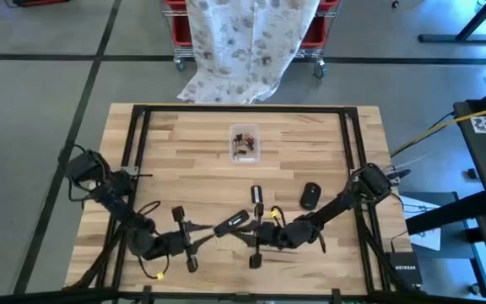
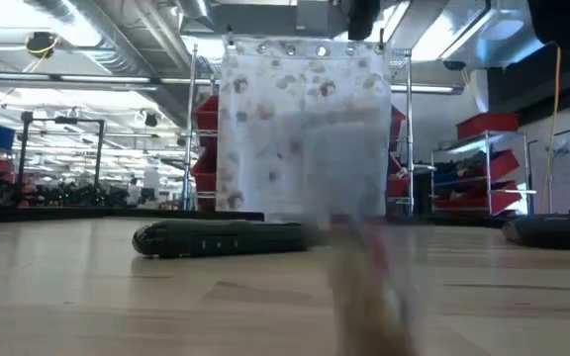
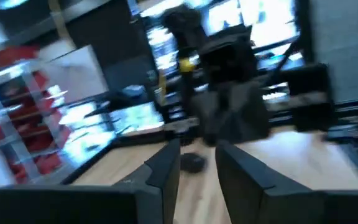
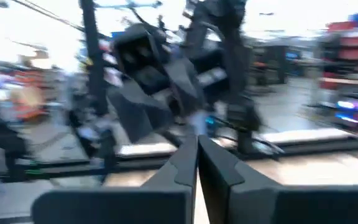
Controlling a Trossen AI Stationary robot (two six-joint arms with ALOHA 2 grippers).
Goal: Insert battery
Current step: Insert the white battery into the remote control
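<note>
From above, the left gripper (image 1: 202,238) and right gripper (image 1: 247,236) faced each other near the wooden table's (image 1: 184,152) front edge, the black oblong remote (image 1: 232,224) between them. A clear plastic tray of small batteries (image 1: 245,143) sat well behind.

Low view: the remote (image 2: 221,237) lay flat.

Left wrist: fingers (image 3: 166,171) slightly parted, empty.

Right wrist: fingers (image 4: 185,163) pressed together.

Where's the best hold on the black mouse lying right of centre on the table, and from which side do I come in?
Take the mouse across its long flanks at mid-body, coming straight down. It lies flat, a low domed oval with nothing touching it, so the narrow width likely suits a pinch best. The right tool, by the front edge, is closer.
</note>
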